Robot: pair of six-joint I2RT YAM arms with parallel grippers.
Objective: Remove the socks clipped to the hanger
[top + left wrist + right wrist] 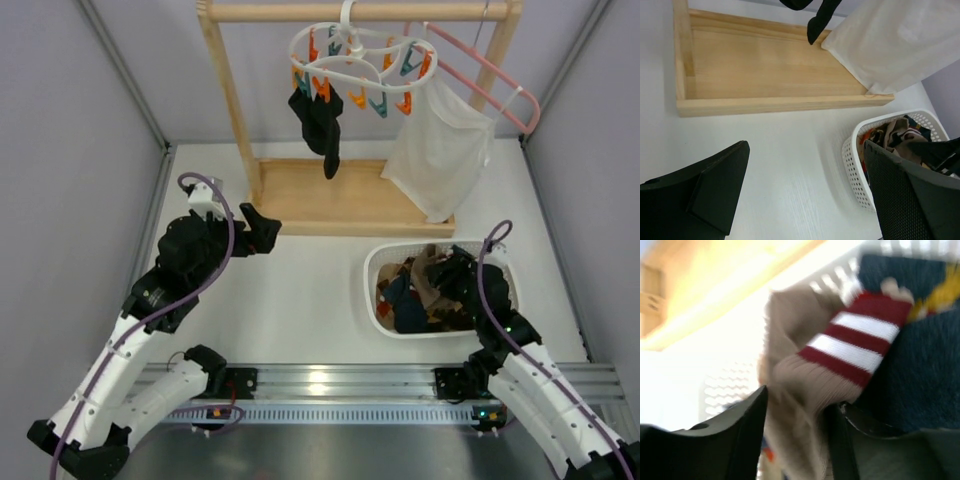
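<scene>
Black fingers of the left tool [805,145] fill its wrist view, spread wide and empty over the white worktop [765,130].

On the right wrist, the right tool [797,405] brackets a beige sock with a red-and-white striped cuff [850,347] inside the white lattice basket [727,385]. It is not clamping the sock.

From above, the white looped plastic hanger [352,40] carries one dark hanging sock [322,125], its other clips bare. With a heap already in the basket, the job looks nearly done.
</scene>
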